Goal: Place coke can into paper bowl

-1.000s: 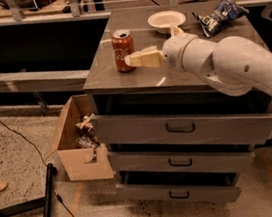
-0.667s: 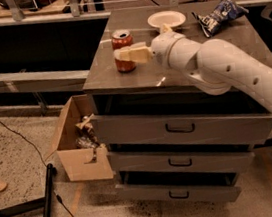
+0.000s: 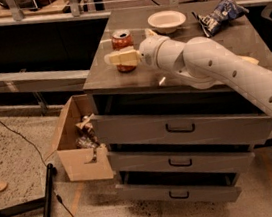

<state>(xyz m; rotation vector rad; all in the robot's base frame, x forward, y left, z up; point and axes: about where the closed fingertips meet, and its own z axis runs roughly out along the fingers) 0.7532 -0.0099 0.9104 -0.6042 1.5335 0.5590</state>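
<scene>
Surface point(image 3: 244, 37): the grey top of a drawer cabinet; it carries every thing of the task.
Arm point(image 3: 221, 68): white, reaching in from the right and lying low across the front of the surface toward its left corner.
Cardboard box point(image 3: 79, 154): open, on the floor against the cabinet's left side, with scraps inside.
Chip bag point(image 3: 221, 13): blue and white, crumpled, at the back right, well apart from the can.
Paper bowl point(image 3: 166, 21): white, upright and empty, at the back middle of the surface, near the can but not touching it.
Coke can point(image 3: 122, 41): red with a silver top, upright near the front left corner of the surface.
Hand point(image 3: 121, 58): pale, at the can's mid height, crossing its front; I cannot tell whether it is clenched on the can or released.
Done: the hand has reached the can, as I judge it.
Left: a sure grasp, the lift, the carry back and to the right, and the set-down in the bowl.
Writing: none readable on the can or the bag.
</scene>
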